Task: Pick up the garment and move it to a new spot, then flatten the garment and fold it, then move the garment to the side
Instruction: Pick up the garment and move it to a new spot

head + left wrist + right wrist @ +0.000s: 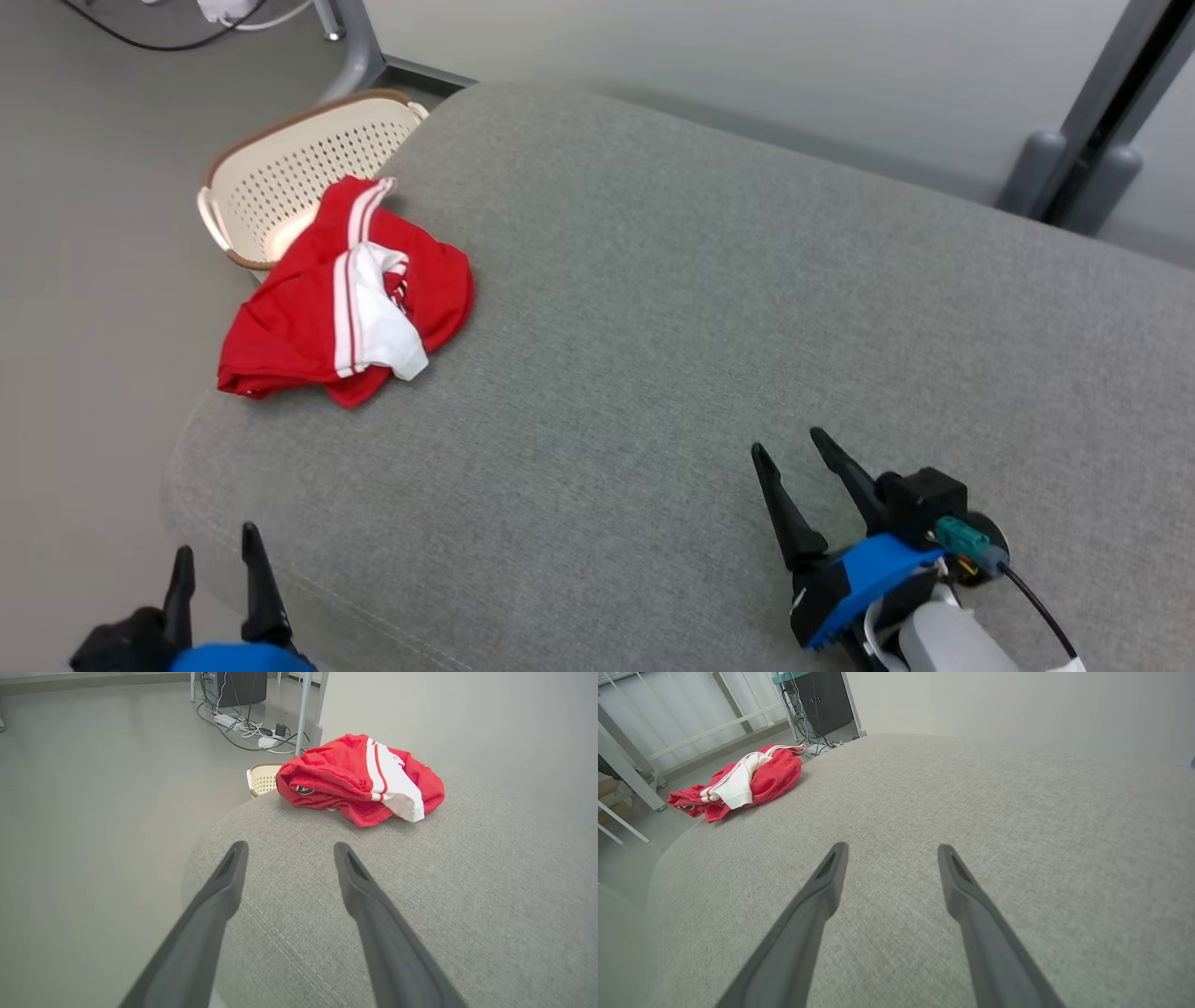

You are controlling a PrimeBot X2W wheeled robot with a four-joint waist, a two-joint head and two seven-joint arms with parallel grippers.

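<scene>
Grey cushion (747, 308): red-and-white garment (345, 299) crumpled at its far left corner, unfolded. Left gripper (217, 560) and right gripper (792, 453) both spread wide, empty. Judgement: nothing begun.

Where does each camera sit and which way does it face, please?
Head view: on the head, looking forward and down at the grey cushion; left gripper lower left, right gripper lower right, both open.
Left wrist view: from that wrist, along its open fingers toward the red garment and basket.
Right wrist view: from that wrist, along its fingers across the cushion.
All share the garment.
</scene>
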